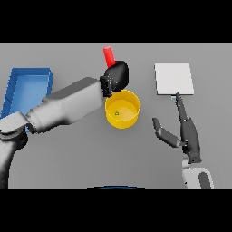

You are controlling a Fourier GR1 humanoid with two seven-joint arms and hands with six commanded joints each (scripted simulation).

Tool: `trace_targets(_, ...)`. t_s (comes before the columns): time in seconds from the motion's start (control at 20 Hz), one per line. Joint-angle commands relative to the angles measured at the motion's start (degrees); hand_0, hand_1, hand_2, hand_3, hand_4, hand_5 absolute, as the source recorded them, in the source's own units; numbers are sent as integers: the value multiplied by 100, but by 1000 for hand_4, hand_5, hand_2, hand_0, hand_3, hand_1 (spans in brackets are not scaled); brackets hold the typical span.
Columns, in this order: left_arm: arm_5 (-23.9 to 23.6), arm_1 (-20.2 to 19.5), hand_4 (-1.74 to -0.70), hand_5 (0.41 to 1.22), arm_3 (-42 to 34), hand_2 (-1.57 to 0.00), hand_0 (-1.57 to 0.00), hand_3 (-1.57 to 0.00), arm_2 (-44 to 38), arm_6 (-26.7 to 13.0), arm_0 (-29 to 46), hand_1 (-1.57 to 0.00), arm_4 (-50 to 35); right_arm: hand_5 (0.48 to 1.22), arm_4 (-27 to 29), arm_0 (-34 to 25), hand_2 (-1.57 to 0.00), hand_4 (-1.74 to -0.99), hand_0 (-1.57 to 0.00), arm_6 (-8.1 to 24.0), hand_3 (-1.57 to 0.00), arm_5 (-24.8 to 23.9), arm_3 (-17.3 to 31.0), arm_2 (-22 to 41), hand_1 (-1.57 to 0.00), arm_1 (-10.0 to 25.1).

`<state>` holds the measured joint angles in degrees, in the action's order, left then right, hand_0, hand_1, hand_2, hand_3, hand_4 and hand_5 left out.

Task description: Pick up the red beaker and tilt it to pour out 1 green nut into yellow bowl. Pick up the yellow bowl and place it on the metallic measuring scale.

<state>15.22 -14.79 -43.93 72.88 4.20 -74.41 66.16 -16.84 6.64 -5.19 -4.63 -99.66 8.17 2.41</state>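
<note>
Nearest the camera, the right robot hand (188, 136) rests low on the grey bench (81, 154), fingers straight, thumb spread, holding nothing. It lies just right of the yellow bowl (123, 109), with the metallic measuring scale (174, 79) just beyond its fingertips. One green nut (117, 113) already sits in the bowl. The left robot hand (116, 76) is curled round the red beaker (109, 55) just behind the bowl's far rim, with the beaker's long axis tipped well over. The bowl lift seems to suit the right robot hand, since it is nearer the scale. A blue bin (27, 86) sits far left.
</note>
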Motion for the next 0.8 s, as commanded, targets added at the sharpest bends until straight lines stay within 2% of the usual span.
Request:
trace_targets(0.0, -34, 58, -1731, 1221, 28, -1571, -1571, -1571, 94, -27, -30, -1571, 50, 632, -67, 13, 1, -1159, 1, 41, 1, -20, 28, 54, 1, -40)
trace_targets(0.25, 66, 222, -1720, 1221, 103, -1571, -1571, -1571, 488, 23, -370, -1571, 155, 634, 31, 79, 1, -1151, 1, -38, 1, -33, 77, -46, 1, -12)
trace_targets(0.4, 71, 5, -1721, 1221, 38, -1571, -1571, -1571, 608, 343, -707, -1571, 99, 636, 64, 24, 1, -1153, 1, -58, 1, -1, 99, 2, 1, -82)
trace_targets(0.6, -131, -179, -1725, 1221, 467, -1571, -1571, -1571, 460, 361, -1475, -1571, -24, 654, 126, -19, 1, -1154, 1, -175, 1, 53, 143, -22, 1, -47)
trace_targets(0.7, -375, -339, -1731, 1221, 804, -1571, -1571, -1179, 173, 339, -1797, -1571, -268, 660, 49, -135, 1, -1160, 1, -135, 1, 11, 172, -3, 1, -48)
trace_targets(0.75, -475, -369, -1726, 1221, 1154, -1571, -1571, -1257, -27, 141, -1947, -1571, -411, 663, 37, -107, 1, -1160, 1, -186, 1, 28, 171, 8, 1, -25)
